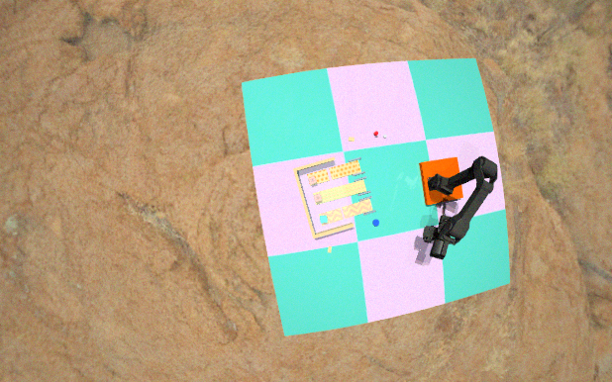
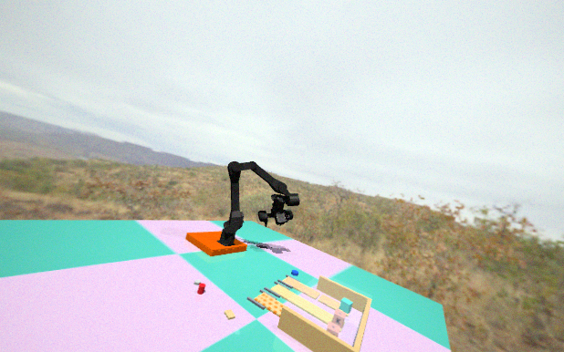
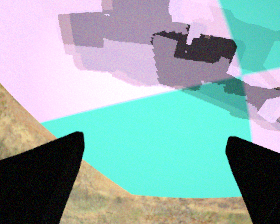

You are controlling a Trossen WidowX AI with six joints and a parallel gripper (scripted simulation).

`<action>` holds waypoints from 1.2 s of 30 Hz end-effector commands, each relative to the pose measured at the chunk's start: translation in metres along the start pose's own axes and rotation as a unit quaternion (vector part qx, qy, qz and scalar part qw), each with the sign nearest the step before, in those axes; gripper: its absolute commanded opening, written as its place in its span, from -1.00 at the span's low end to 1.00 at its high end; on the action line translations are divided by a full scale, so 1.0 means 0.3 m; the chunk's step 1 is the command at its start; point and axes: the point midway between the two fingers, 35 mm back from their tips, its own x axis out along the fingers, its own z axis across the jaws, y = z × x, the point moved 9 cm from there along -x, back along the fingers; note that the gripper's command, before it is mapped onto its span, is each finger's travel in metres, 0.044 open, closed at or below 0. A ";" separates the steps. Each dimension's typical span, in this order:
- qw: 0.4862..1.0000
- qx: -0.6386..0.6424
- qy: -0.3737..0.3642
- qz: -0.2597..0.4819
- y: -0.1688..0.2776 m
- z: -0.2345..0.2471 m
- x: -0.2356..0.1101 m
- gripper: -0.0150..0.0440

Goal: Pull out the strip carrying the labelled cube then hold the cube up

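Plain yellow strip (image 1: 342, 191), one piece, middle of three; labelled pink cube (image 1: 317, 198) on its far end.

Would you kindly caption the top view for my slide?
Arm on orange base plate, open gripper raised, far from the three strips in the walled tray.

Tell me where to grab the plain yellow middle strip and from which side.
Grip the dark bar at the end of the plain yellow strip that sticks out of the tray's open side. Come from above on the arm's side with the open hand; tray walls block the other sides.
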 end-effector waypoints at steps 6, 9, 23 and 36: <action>0.950 -0.173 -0.132 -0.225 -0.258 -0.010 -0.201 0.86; 0.924 -0.205 -0.138 -0.293 -0.314 -0.032 -0.258 0.86; 0.759 -0.273 0.002 -0.591 -0.498 -0.241 -0.537 0.86; 0.709 -0.266 0.082 -0.648 -0.519 -0.324 -0.608 0.86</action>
